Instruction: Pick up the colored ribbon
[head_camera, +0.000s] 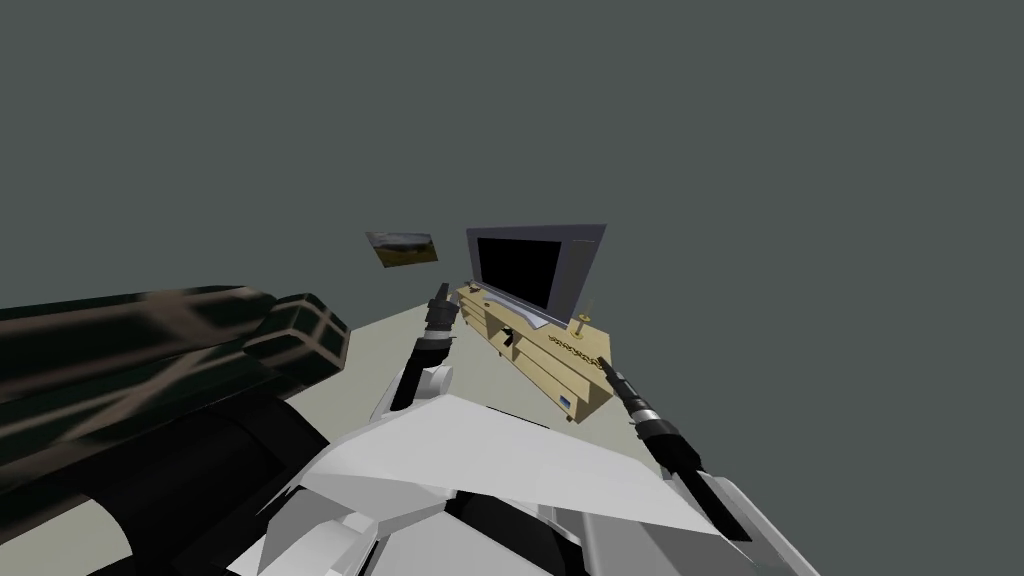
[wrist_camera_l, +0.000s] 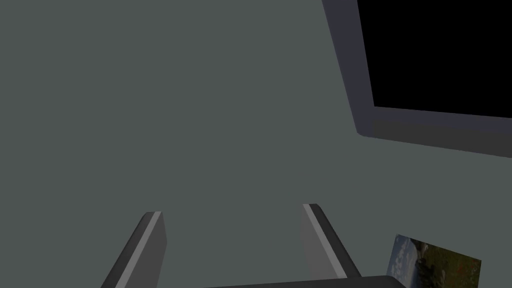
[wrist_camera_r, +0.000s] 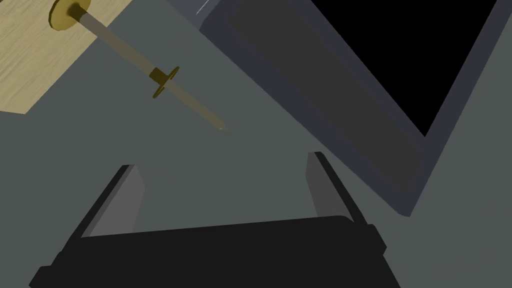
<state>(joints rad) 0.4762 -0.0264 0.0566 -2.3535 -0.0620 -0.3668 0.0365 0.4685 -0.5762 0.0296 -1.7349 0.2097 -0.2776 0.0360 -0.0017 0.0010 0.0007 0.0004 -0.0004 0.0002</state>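
Observation:
A thin yellowish patterned strip (head_camera: 567, 347), which may be the ribbon, lies on the top of a light wood cabinet (head_camera: 540, 375) below a television (head_camera: 535, 268). My right gripper (head_camera: 605, 366) hovers well short of the cabinet's near end and of the strip. In the right wrist view this gripper (wrist_camera_r: 220, 162) is open and empty, looking past a slim gold candlestick (wrist_camera_r: 160, 82) that stands on the cabinet top (wrist_camera_r: 30, 55). My left gripper (head_camera: 440, 293) is raised well short of the cabinet's far end. Its wrist view shows it (wrist_camera_l: 232, 210) open and empty, facing the grey wall.
A dark sofa (head_camera: 150, 350) bulks close on my left. The television's grey frame (wrist_camera_r: 350, 85) stands well beyond the right hand. A small landscape picture (head_camera: 402, 248) hangs on the grey wall. Pale floor (head_camera: 400, 340) runs between the sofa and the cabinet.

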